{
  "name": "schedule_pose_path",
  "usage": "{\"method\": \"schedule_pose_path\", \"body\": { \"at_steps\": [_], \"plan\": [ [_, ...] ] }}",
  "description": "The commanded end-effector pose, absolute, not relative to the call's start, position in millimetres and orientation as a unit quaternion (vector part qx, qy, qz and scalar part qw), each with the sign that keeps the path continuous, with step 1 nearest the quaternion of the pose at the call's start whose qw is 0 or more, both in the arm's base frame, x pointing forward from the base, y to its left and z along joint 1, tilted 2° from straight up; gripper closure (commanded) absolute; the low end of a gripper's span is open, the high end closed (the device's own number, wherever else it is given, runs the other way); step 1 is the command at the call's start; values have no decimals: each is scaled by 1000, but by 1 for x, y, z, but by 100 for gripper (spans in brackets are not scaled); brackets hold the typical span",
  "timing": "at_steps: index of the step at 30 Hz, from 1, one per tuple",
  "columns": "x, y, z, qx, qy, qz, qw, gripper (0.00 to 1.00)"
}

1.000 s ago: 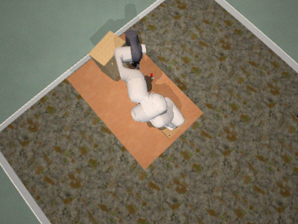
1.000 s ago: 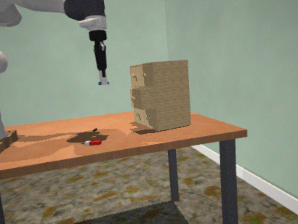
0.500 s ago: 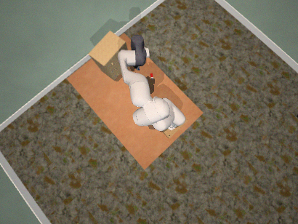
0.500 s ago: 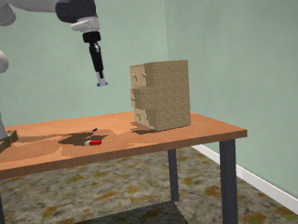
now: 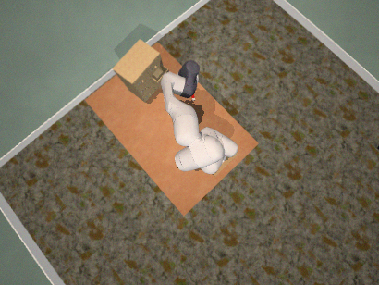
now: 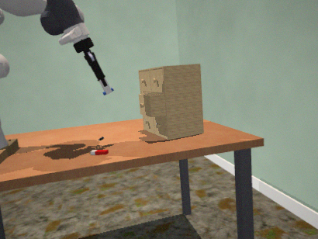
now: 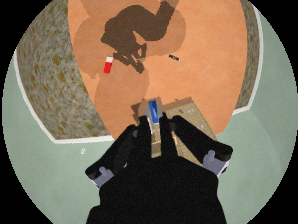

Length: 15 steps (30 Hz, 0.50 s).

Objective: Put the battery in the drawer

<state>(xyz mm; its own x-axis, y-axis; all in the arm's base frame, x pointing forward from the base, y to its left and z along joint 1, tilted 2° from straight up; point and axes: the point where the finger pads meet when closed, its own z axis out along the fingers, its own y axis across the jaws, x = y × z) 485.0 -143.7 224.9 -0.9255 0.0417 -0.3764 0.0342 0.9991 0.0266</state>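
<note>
Gripper (image 6: 107, 91) aloft, nearly closed on the blue-tipped AA battery (image 6: 105, 88), chest (image 6: 182, 101) drawer markings unreadable.

Tan chest (image 6: 182, 102), orange table (image 6: 217, 136), perhaps red-white object (image 6: 99, 152).
</note>
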Motion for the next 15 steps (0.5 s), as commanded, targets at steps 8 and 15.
{"method": "schedule_pose_path", "body": {
  "at_steps": [8,15],
  "plan": [
    [489,-152,227,-28,924,-6,382,94],
    [486,-152,225,-22,900,-1,436,94]
  ]
}}
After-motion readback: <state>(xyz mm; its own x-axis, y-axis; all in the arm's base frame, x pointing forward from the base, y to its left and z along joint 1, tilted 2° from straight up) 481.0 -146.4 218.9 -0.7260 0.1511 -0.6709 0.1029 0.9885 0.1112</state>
